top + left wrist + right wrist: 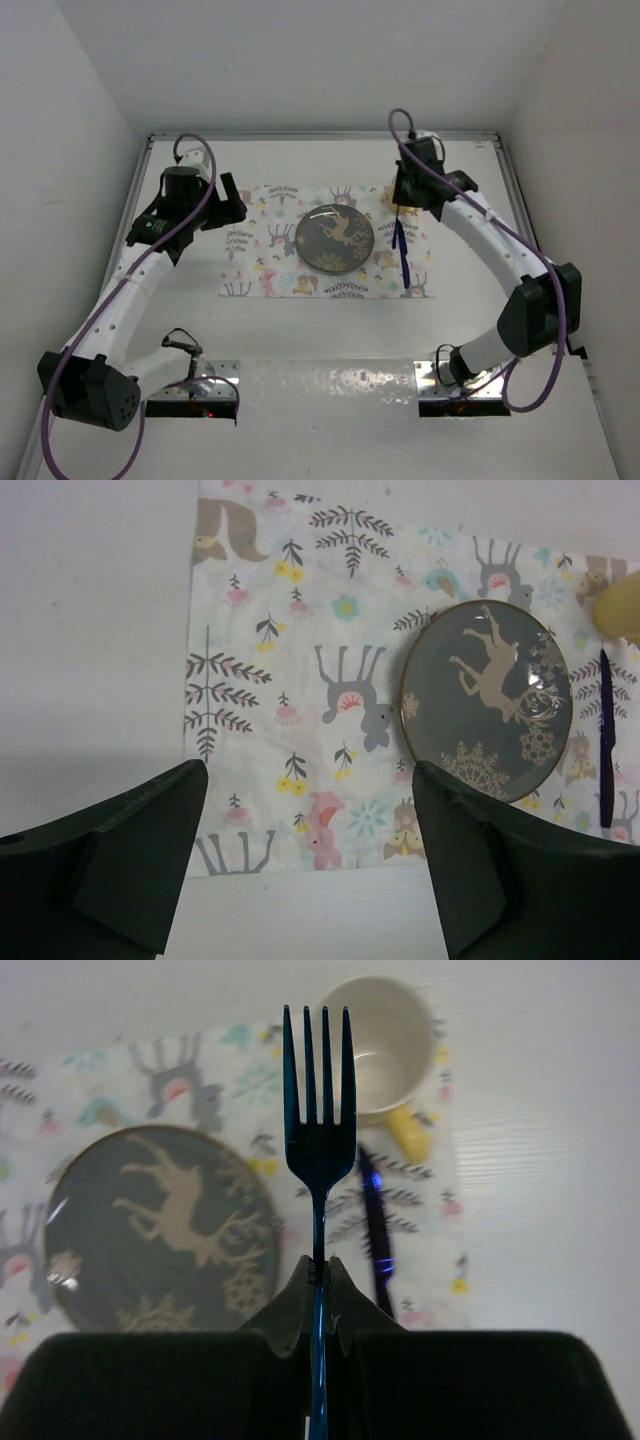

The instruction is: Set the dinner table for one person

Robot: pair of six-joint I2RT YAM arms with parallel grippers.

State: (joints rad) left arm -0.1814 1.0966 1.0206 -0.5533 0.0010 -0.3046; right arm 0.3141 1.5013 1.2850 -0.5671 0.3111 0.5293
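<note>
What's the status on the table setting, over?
Left claw open, empty, by left edge of placemat. Right claw shut on blue fork, above placemat. Dinner table: plate, knife on placemat, mug at its corner; fork not down. Nothing in the way.

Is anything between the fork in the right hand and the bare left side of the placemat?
Yes. The plate lies between the fork, gripped in the right hand, and the placemat's left side; the open left hand hovers over that side's outer edge.
</note>
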